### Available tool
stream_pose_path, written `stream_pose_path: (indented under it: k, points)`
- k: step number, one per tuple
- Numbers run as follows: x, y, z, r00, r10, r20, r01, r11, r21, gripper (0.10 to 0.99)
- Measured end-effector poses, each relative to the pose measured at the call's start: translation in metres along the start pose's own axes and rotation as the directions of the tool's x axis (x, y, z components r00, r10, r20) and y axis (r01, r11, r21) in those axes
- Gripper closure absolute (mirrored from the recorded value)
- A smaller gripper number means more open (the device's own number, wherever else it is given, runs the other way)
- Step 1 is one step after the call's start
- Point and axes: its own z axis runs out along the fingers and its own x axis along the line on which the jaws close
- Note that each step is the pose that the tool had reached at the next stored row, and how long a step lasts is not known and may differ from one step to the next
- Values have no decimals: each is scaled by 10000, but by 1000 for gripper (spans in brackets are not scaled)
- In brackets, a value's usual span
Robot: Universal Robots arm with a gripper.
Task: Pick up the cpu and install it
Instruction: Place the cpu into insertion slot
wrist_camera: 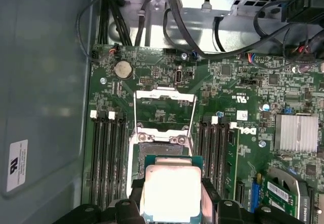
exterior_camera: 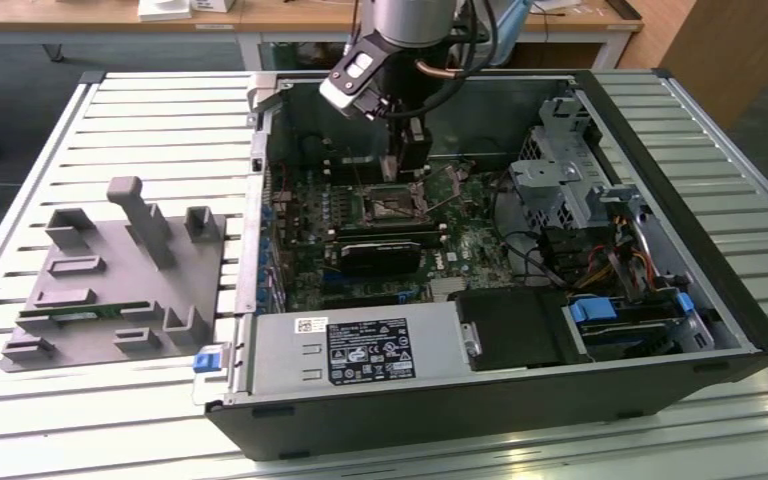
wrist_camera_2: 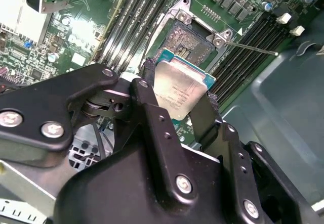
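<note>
- The gripper (exterior_camera: 411,162) reaches down into the open case (exterior_camera: 491,410), at about 12 o'clock of the socket (exterior_camera: 391,205) in the exterior view.
- In both wrist views its two black fingers (wrist_camera_2: 147,90) are closed partway on the cpu (wrist_camera_2: 178,90), pinching it by two opposite edges, silvery plate facing the cameras.
- The cpu (wrist_camera: 169,191) hangs in that grip over the board (wrist_camera: 243,82), at the edge of the socket (wrist_camera: 162,145) and not seated in it.
- The socket (wrist_camera_2: 185,39) is open: its metal frame (wrist_camera: 164,110) is swung up and the contact field lies bare.
- Memory slots (wrist_camera: 109,158) run along two sides of the socket.
- In the exterior view the power supply (exterior_camera: 357,350) sits at 6 o'clock of the socket, and the drive cage (exterior_camera: 558,180) at about 2 o'clock.
- A grey fixture (exterior_camera: 117,290) rests on the slatted table (exterior_camera: 131,110) at 9 o'clock of the case, well apart from the gripper, with a green memory stick (exterior_camera: 71,317) along its near edge.
</note>
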Motion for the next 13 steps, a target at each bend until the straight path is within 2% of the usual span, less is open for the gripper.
stream_pose_path:
  k: [6,13]
  points:
    - [2,-1,46,10000,-6,1,6,10000,0,557]
    - [37,-1,146,10000,-7,15,7,10000,1,557]
